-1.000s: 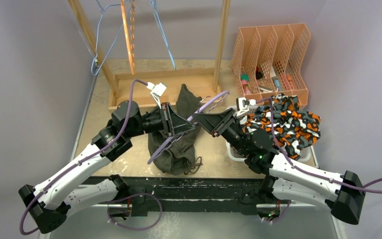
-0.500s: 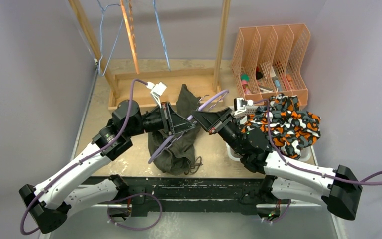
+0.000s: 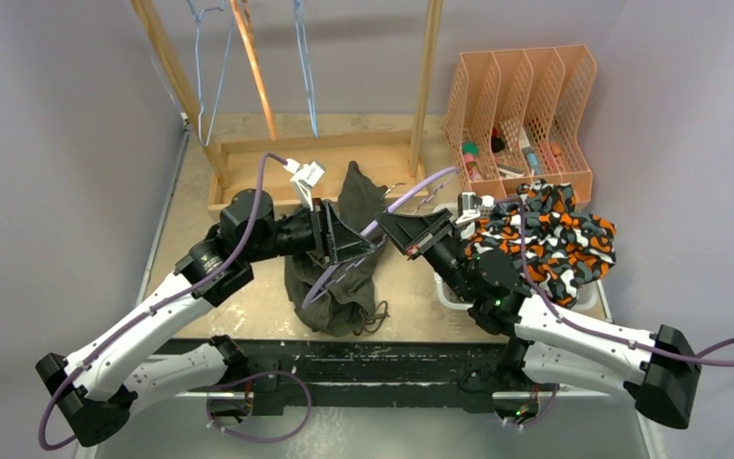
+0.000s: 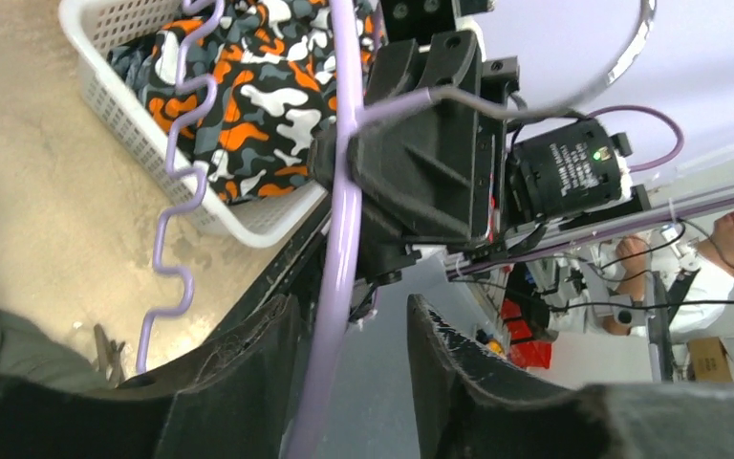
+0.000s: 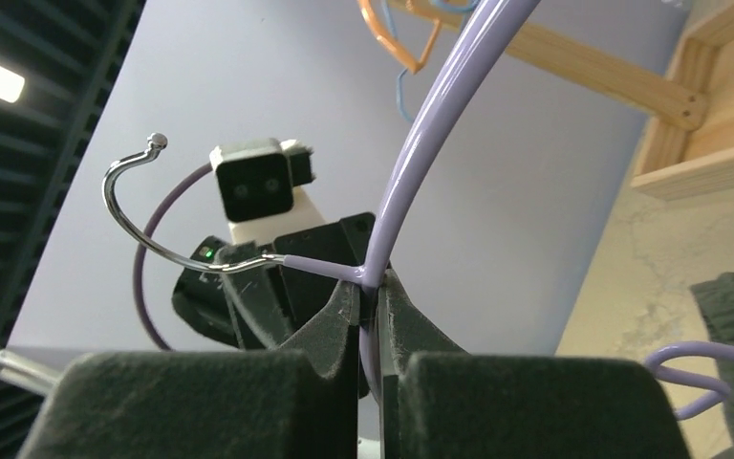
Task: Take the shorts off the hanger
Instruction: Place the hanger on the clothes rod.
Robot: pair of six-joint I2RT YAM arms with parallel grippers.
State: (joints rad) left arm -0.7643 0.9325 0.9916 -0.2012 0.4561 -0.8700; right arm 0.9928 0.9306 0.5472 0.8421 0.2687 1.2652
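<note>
The olive-green shorts (image 3: 339, 287) lie crumpled on the table, off the purple hanger (image 4: 342, 191). The hanger slants above them between both grippers. My right gripper (image 5: 375, 292) is shut on the hanger at its neck, just below the metal hook (image 5: 129, 215). My left gripper (image 4: 349, 359) is open, and the hanger's bar runs through the gap against one finger (image 4: 248, 368). From above, the left gripper (image 3: 368, 245) and right gripper (image 3: 389, 229) nearly meet tip to tip. The orange-black-white camo shorts (image 3: 550, 239) fill a white basket (image 3: 446, 292).
A wooden rack (image 3: 315, 148) at the back holds thin blue and orange hangers (image 3: 253, 67). An orange file organiser (image 3: 521, 96) stands at the back right, behind the basket. The table's near edge runs just in front of the olive shorts.
My right gripper has closed onto the hanger's neck. My left gripper has opened and let go of the hanger bar. The hangers on the rack have swung a little.
</note>
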